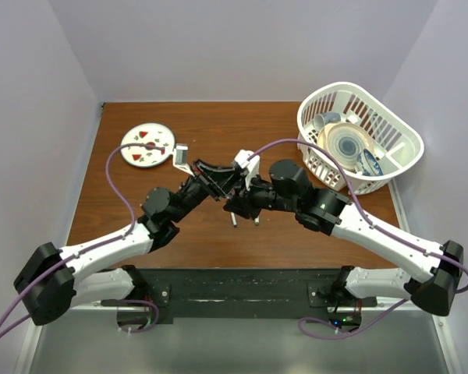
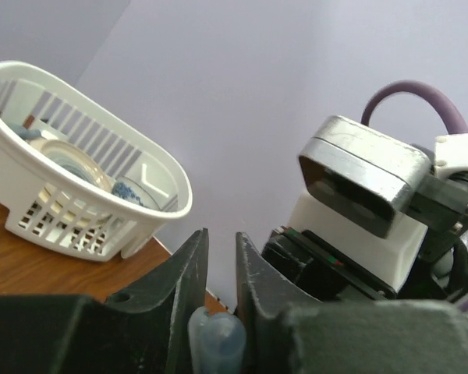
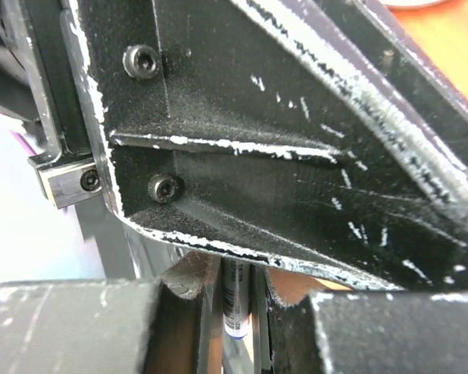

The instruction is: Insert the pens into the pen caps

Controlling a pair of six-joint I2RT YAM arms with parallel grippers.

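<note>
Both arms meet over the middle of the table. My left gripper (image 1: 217,185) (image 2: 221,243) is shut on a pale blue pen cap (image 2: 216,336), wedged low between its dark fingers. My right gripper (image 1: 234,199) (image 3: 235,282) is shut on a thin white pen (image 3: 235,300) with black print and a blue end. That pen points at the left gripper's black body, which fills the right wrist view. Two more thin pale pens (image 1: 233,220) (image 1: 257,218) lie on the table just in front of the grippers. Whether pen and cap touch is hidden.
A round white plate (image 1: 147,146) with red motifs sits at the back left, with my left wrist camera (image 1: 181,154) beside it. A white slotted basket (image 1: 390,128) (image 2: 101,167) holding dishes stands at the back right. Purple cables loop off both arms.
</note>
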